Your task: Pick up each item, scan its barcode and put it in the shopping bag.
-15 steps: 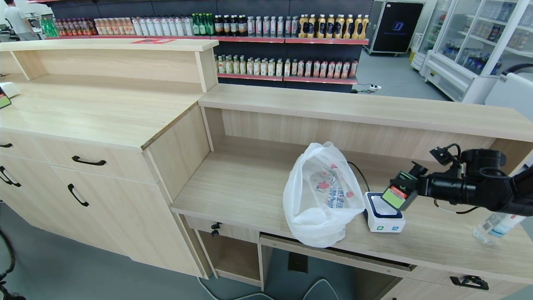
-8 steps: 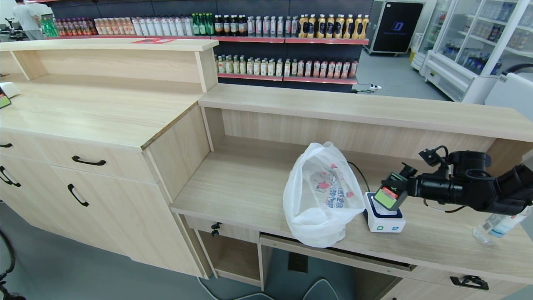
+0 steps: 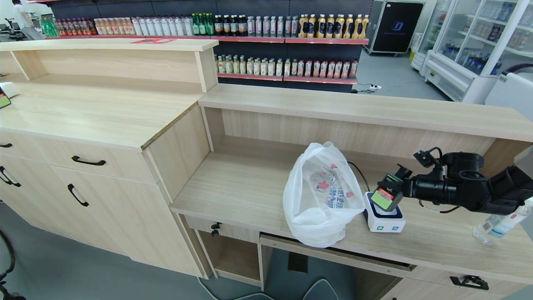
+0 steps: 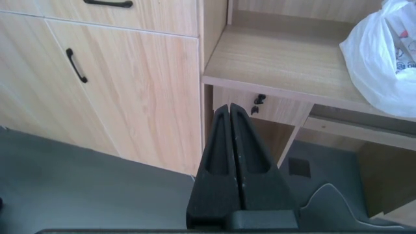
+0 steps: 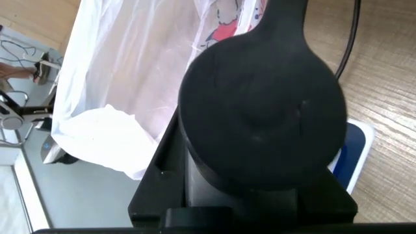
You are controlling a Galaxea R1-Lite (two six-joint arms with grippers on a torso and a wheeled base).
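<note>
nearest the robot, the left gripper point(image 4: 229, 120) hangs low in front of a cabinet door point(image 4: 123, 97), below the level of the counter point(image 3: 250, 187). its fingers are pressed together with nothing between them. it looks parked out of the way, so the other arm has the worktop to itself.

on the counter's front part stands the white shopping bag point(image 3: 320, 196), slumped but upright with its mouth upward. it sits just beside the scanner point(image 3: 383, 221), probably so that a scanned item needs only a short sideways carry to drop in.

the scanner is a small white and blue box with its window facing up. the right gripper point(image 3: 393, 192) comes in level from the right, pinching a small green and red pack point(image 3: 383, 201). it holds the pack just above the window, tilted with one face angled down toward it. that pose fits showing a barcode to the reader, so the scanning step seems to be in hand and the bagging not yet done. whether the code itself faces the window cannot be told.

off to the right a clear water bottle point(image 3: 497, 223) stands upright on the counter, well apart from the bag, likely waiting its turn.

behind the scanner a dark cable point(image 3: 359, 173) runs back toward the counter's rear wall. far beyond, shelves point(image 3: 287, 39) carry rows of drink bottles.
</note>
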